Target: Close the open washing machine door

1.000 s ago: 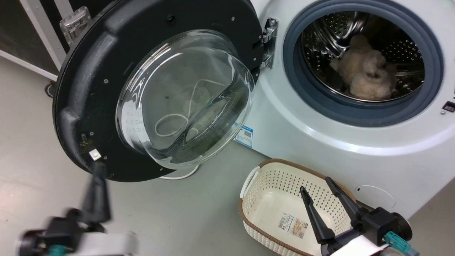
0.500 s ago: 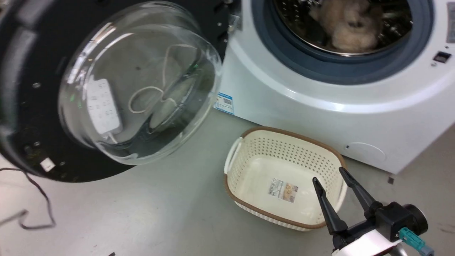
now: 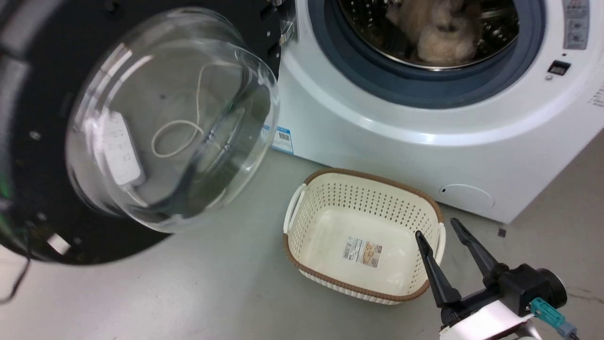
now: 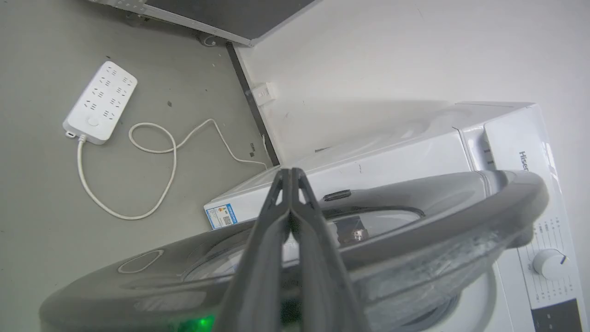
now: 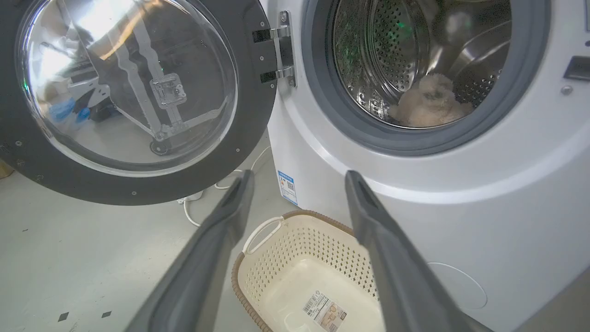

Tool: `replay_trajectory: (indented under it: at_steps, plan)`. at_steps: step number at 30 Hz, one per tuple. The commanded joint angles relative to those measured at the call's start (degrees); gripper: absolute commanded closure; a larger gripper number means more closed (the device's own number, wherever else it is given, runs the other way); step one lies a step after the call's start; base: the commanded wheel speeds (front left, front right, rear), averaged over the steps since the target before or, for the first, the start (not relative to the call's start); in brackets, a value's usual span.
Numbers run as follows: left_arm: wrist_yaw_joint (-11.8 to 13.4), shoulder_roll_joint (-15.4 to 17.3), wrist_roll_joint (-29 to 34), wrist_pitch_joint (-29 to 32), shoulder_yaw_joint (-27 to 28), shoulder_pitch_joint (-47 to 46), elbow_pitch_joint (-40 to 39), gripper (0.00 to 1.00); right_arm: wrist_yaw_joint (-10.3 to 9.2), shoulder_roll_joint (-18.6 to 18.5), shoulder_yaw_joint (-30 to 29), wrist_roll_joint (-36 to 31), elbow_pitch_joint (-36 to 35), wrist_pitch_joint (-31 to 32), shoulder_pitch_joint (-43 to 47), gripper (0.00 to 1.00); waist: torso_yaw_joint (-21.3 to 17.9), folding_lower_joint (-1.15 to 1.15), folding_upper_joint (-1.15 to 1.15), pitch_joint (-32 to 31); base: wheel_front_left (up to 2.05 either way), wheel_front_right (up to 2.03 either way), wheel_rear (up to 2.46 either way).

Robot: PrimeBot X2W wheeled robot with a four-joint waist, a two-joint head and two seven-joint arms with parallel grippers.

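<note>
**A:** Head view, leftmost first: large round washing machine door (image 3: 42, 118), glossy black ring around a bulging clear glass bowl, hanging wide open off its metal hinge (image 3: 284, 29). Looms larger and further left than a second ago.

**B:** Swung at all?

**A:** Cannot tell. Everything shifted together, so more likely camera motion than door motion. Confirmed wide open in the right wrist view, well apart from the grey rubber-ringed steel drum opening (image 3: 424, 92).

**B:** And the left gripper (image 4: 290, 177)?

**A:** Sat blurred at the lower left a second ago, tip at the door's bottom rim. Now, from the left wrist view: two long dark fingers pressed together, gripping nothing, reaching across the door's rim. Touching or just clear, impossible to say.

**B:** Meaning for the task?

**A:** Probably repositioned behind the door for a push toward the machine. Closing not yet begun, by the look of it.

**B:** Further right?

**A:** Fluffy beige bundle (image 3: 441, 35) deep inside the drum, unlikely to catch. Below, cream perforated plastic basket (image 3: 377, 198) with a brown rim, just in front of the white machine. Then the right gripper (image 3: 435, 227), fingers spread wide, empty, poised beside the basket's right edge, much as before.
</note>
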Motion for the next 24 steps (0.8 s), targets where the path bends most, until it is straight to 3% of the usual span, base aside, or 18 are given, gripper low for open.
replay_trajectory:
  at_steps: [1,8,11,12,18,24]
  plan:
    - [-1.1,-1.6,-1.0,3.1,-1.5,3.1,-1.1,1.0,0.05,0.5,-0.3,0.2,0.3,-0.2,0.0,0.0,-0.2,0.0,0.0,-1.0,0.0,0.0,0.0]
    - [-2.4,-4.9,-5.5,9.8,-2.0,9.4,-6.5,1.0,0.05,1.7,-1.1,-0.1,0.8,-0.2,0.7,0.0,-0.6,0.0,0.0,-3.9,0.0,0.0,0.0]
    - [-2.6,-8.4,-8.1,13.0,-2.8,13.5,-11.0,1.0,0.05,2.6,-2.0,-0.1,0.9,-0.2,1.2,0.0,-0.9,0.0,0.0,-5.3,0.0,0.0,0.0]
    - [-2.5,-12.6,-10.1,15.3,-4.1,17.9,-15.8,1.0,0.05,3.4,-2.4,0.1,1.3,-0.2,1.7,0.0,-1.4,0.0,0.0,-6.6,0.0,0.0,0.0]
    - [-2.5,-19.5,-12.1,16.8,-7.6,25.2,-23.5,1.0,0.05,4.1,-2.9,-0.7,1.4,-0.2,2.3,0.0,-3.9,0.0,0.0,-8.0,0.0,0.0,0.0]
    - [-2.4,-21.8,-16.3,15.2,-14.9,31.4,-28.7,1.0,0.05,3.7,-3.2,-1.2,1.2,-0.2,2.0,0.0,-8.6,0.0,0.0,-7.4,0.0,0.0,0.0]
